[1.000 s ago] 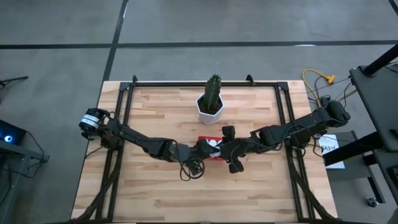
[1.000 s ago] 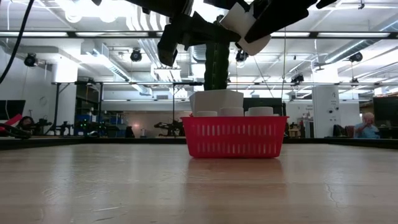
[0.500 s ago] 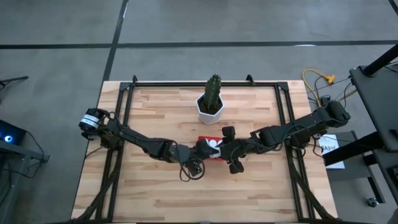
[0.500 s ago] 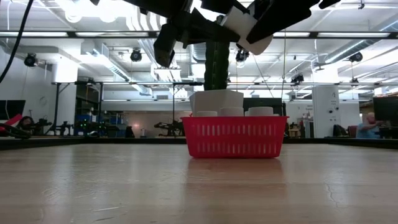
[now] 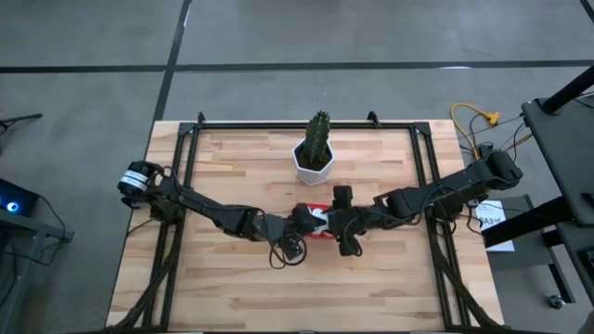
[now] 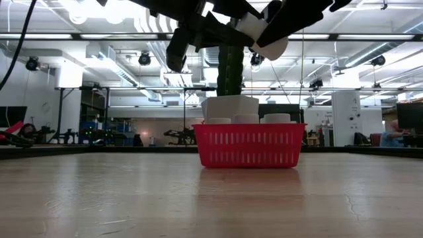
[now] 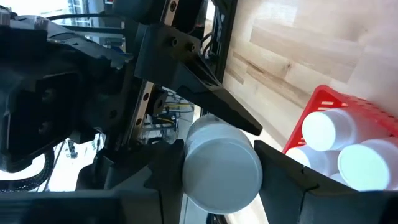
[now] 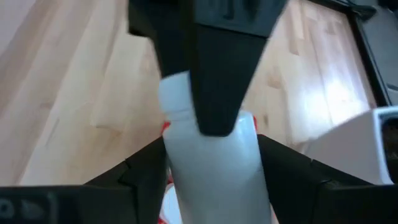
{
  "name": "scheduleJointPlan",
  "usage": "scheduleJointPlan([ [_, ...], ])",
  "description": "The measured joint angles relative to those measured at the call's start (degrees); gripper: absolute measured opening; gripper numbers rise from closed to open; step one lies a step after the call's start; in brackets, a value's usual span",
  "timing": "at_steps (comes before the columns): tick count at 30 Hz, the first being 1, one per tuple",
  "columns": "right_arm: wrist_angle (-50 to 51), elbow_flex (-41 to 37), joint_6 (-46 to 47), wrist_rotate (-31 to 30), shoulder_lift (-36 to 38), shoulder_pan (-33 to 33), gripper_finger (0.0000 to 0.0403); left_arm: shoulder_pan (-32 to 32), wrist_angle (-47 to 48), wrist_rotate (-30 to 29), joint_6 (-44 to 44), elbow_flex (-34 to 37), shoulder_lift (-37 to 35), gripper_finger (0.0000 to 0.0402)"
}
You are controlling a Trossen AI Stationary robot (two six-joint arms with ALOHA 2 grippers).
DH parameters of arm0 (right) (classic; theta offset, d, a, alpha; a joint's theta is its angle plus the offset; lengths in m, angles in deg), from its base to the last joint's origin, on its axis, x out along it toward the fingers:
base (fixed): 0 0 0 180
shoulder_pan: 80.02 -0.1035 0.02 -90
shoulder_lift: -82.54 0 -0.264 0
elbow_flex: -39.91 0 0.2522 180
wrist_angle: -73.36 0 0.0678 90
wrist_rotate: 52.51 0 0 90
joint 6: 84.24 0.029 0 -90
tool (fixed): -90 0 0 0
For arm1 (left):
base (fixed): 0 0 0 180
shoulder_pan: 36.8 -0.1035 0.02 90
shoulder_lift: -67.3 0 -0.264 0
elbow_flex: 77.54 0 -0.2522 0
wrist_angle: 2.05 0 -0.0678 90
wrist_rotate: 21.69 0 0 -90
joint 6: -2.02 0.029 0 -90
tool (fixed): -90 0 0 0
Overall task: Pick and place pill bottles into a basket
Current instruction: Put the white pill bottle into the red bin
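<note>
The tabletop (image 5: 232, 167) is pale butcher-block wood, its planks running left to right across the middle of the high view, framed by black rails and set on a grey concrete floor. At the far left edge of that view a small blue light glows on dark equipment.

The left gripper (image 5: 299, 223) reaches in from the left and meets the right gripper (image 5: 342, 221) over the red basket (image 6: 250, 144) at the centre of the frame. Between them is one white pill bottle (image 7: 221, 163), lifted above the basket. The left gripper's fingers are closed on its sides, and the right gripper's fingers are opening to let it go.

More pill bottles (image 6: 246, 119) stand inside the basket, their caps showing above the rim. Above the basket in the high view stands a white hexagonal pot (image 5: 314, 163) with a green cactus (image 5: 318, 134).

In the low view the room behind is a workshop with ceiling lights, ducts and benches. At the right of the high view lie yellow cables (image 5: 475, 122) and a white sheet of paper (image 5: 490, 217) whose print is too small to read.
</note>
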Motion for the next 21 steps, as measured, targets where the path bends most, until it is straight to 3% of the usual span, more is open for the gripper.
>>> scheduleJointPlan([
  [12, -0.3, 0.0, 0.9, -0.3, 0.0, 0.0, 0.0299, 0.0, 0.1, -0.3, 0.0, 0.0, 0.0, 0.0146],
  [17, -0.2, 0.0, 2.6, 4.8, 0.0, 0.0, 0.0317, 0.1, 1.7, -1.0, 0.0, -0.1, 0.0, 0.0146],
  [21, -0.2, 0.0, 2.6, 5.4, 0.0, 0.0, 0.0325, 0.1, 2.6, -1.1, -0.1, -0.1, 0.0, 0.0147],
])
